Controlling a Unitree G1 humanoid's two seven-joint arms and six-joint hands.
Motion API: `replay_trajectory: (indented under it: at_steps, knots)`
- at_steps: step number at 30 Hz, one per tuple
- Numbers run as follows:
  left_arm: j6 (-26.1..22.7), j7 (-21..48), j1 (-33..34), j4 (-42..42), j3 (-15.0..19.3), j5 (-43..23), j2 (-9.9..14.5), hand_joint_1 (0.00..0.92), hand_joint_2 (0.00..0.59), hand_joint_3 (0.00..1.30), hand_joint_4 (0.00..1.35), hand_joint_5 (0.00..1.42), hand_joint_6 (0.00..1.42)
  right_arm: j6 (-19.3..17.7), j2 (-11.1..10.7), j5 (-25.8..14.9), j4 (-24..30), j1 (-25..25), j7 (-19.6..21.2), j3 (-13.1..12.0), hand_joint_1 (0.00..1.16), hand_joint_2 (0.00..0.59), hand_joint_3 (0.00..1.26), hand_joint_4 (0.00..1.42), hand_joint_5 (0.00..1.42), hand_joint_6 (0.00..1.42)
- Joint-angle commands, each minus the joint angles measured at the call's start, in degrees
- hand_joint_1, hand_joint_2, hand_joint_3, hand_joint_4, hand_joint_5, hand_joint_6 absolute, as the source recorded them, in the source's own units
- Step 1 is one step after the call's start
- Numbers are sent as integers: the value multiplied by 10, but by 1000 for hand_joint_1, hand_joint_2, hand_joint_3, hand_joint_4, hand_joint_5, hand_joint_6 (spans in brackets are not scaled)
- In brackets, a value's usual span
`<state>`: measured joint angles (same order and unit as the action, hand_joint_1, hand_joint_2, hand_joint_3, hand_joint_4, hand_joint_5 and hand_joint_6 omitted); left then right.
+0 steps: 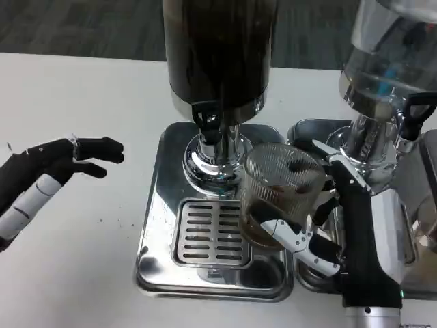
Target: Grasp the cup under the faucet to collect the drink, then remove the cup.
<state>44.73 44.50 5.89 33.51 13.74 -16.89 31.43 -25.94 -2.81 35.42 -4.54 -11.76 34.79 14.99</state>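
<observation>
White desk [82, 225] carries 2 drink dispensers. Right hand [321, 232] has its fingers [290, 236] clamped on the cup [280, 195], just right of the dark dispenser's faucet [208, 126], above the drip tray [212, 236]. Left hand [61, 167] waits, fingers apart. Tilting while withdrawing could spill the drink.

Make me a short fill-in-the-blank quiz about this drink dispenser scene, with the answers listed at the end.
1. The ribbed clear glass cup is held by the robot's ____ hand.
2. The cup holds a little ____-coloured drink at its bottom.
3. The left hand hovers over the white table, holding ____.
4. The slotted grate sits in the shiny ____ drip tray below the black faucet.

Missing words: right; brown; nothing; metal
</observation>
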Motion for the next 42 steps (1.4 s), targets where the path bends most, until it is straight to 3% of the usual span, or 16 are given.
replay_trajectory:
  at_steps: [1,8,19,24,32,42]
  knots:
    - [11,4,-7,-8,-11,6,-5,0,180,420,387,299,435,-30,1,-6,31,-10,6,-3,705,225,521,653,843,1077]
    - [34,0,-35,-36,-18,10,-4,0,191,412,325,265,419,-36,-3,-6,51,-31,-7,-1,711,217,532,664,854,1092]
    - [111,-11,-70,-58,-9,42,21,0,185,257,78,77,322,-45,-7,-10,89,-55,-26,-5,716,214,533,671,854,1114]
    - [164,-37,-82,-54,1,87,39,0,178,209,4,2,271,-51,-10,-20,98,-66,-39,-8,717,214,533,671,854,1117]
    - [251,-101,-98,-47,11,185,74,0,160,117,0,0,159,-64,-12,-17,127,-89,-51,-1,718,214,537,671,856,1118]
    - [259,-132,-117,-50,-17,204,94,0,138,102,0,0,154,-68,-13,-11,141,-102,-51,-7,718,214,546,671,871,1118]
